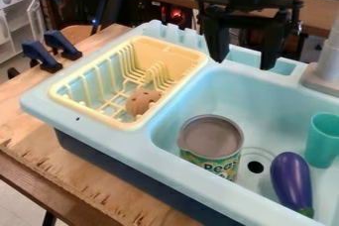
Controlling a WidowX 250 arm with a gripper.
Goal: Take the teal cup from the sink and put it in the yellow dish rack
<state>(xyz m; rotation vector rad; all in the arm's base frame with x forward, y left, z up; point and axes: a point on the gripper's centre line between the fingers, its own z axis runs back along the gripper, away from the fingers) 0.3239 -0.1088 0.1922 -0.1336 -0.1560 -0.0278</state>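
We are observing the gripper [243,65] hanging, fingers spread, above a blue sink [271,102] holding a can [211,143], cup [323,143] and eggplant [291,180], while a yellow rack [159,51] is holding a brown lump [141,101].

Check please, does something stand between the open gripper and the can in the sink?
Nothing visible stands between the gripper and the can. The gripper hangs over the back of the sink, and the can's top is uncovered. The eggplant and the cup are off to one side.
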